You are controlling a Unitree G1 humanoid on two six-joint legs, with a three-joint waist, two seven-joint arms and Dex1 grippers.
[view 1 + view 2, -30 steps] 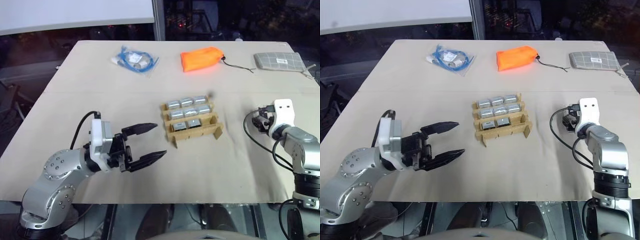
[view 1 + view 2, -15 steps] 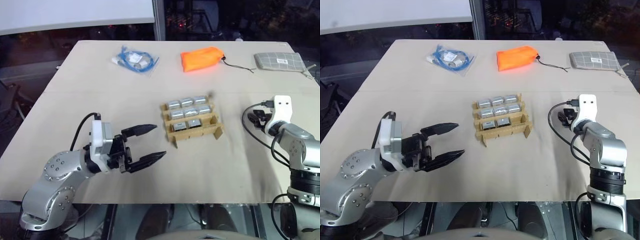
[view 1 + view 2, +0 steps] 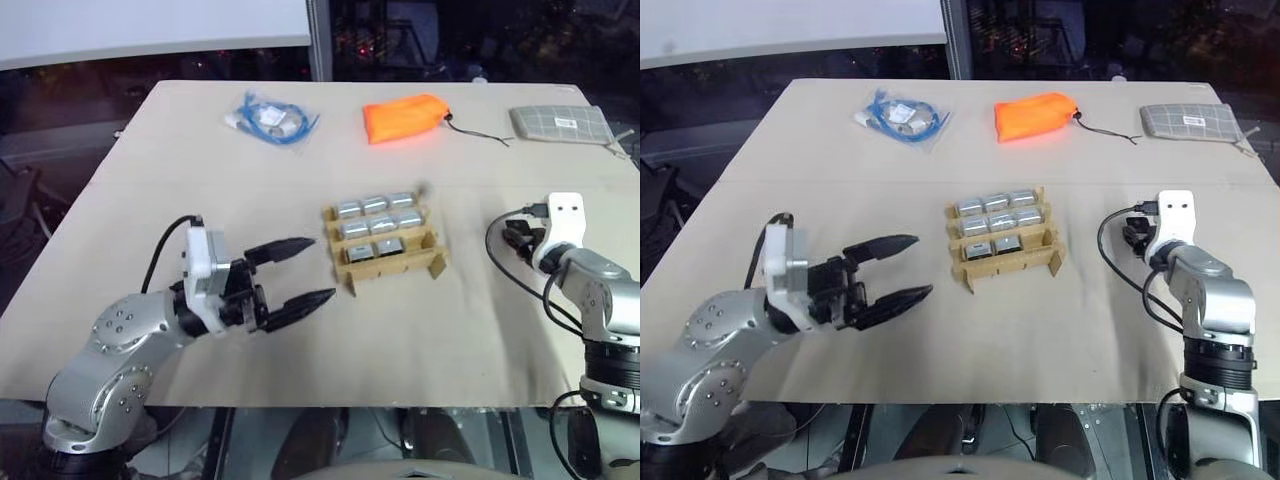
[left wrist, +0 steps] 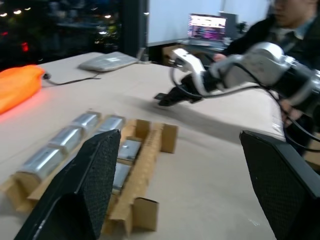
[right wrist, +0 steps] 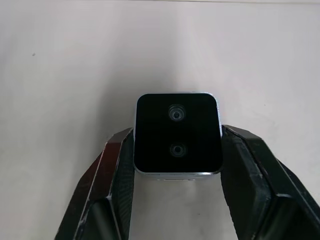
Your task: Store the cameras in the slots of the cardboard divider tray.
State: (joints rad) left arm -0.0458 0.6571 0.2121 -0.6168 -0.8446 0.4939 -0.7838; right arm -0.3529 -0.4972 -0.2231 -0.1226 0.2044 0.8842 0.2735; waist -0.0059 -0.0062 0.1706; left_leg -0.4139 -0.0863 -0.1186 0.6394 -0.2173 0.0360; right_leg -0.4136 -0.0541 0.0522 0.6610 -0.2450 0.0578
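Beige tabletop (image 3: 200, 180) is carrying the cardboard divider tray (image 3: 385, 245) mid-table; near its right edge your right gripper (image 5: 177, 150) is pinching a camera (image 5: 177, 132). Left gripper (image 3: 290, 275) is gaping, empty. Lift straight.

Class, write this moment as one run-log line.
right gripper: jaws closed on camera | left gripper: open, empty | cardboard divider tray: one slot free

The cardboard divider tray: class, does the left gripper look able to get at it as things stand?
Probably yes. The left gripper hangs open beside the cardboard divider tray, fingers pointing at it, with bare table between them and nothing in the way.
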